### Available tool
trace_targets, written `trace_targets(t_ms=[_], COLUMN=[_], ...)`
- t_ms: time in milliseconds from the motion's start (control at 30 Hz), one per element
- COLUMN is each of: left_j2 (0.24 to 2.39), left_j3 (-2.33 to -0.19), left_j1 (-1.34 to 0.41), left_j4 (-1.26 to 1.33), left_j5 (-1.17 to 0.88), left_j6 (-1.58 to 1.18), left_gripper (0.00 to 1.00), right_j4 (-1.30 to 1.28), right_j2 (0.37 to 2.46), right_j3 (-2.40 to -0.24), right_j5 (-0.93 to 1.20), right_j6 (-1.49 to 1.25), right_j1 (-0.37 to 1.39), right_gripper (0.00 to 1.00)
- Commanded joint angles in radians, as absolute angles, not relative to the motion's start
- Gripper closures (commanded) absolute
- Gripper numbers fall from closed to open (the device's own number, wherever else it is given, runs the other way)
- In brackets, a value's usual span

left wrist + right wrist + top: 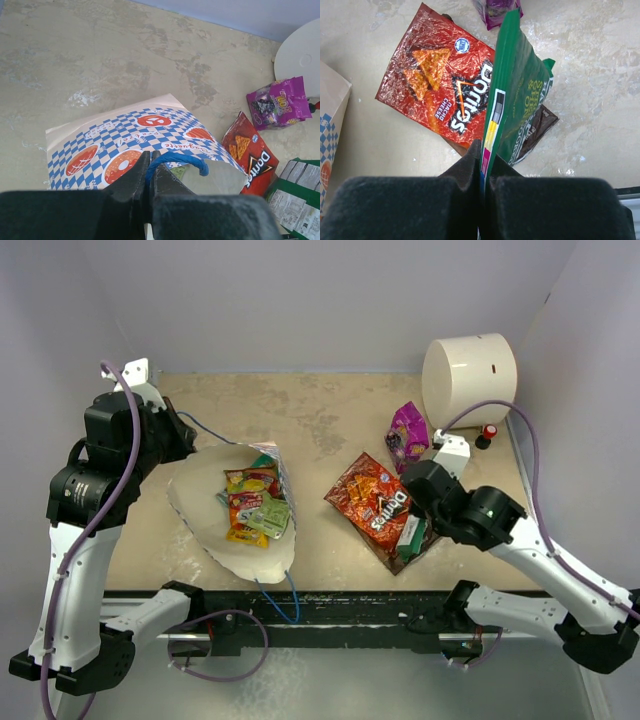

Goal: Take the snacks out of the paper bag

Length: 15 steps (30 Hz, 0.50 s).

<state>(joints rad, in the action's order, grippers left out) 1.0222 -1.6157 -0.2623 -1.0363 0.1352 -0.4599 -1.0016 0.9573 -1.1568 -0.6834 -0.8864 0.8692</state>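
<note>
The paper bag point(225, 540) lies on its side at the left with its mouth open, and several small candy packs point(255, 505) show inside. My left gripper point(150, 157) is shut on the bag's blue cord handle point(175, 159), above the checkered side point(125, 145). My right gripper point(484, 155) is shut on the edge of a green packet point(517, 100), which hangs upright over a dark brown packet point(542, 122). A red-orange chip bag point(372, 502) lies flat beside it. The magenta pouch point(407, 430) rests farther back.
A large cream cylinder point(470, 378) stands at the back right, with a small red item point(489, 432) at its foot. The second blue cord handle point(285, 600) hangs over the table's near edge. White walls close in the left, back and right sides.
</note>
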Motion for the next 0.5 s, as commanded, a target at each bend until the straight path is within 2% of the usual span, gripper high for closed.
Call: trace_targets(t_ms=[0,467], left_j2=[1.021,0.996], left_j3=[-1.654,-1.667], left_j1=[-0.262,-0.262], left_j4=[-1.004,-1.055], left_j5=[0.123,0.169], left_j6=[-0.446,-0.439], left_gripper=[1.0,1.0], right_j4=[-0.91,-0.718], right_j2=[1.015,1.196], right_j3=[-1.162,-1.171], right_j5=[-0.717,-0.569], right_j6=[-0.923,-0.894], right_j1=[0.858,0.716], right_gripper=[1.0,1.0])
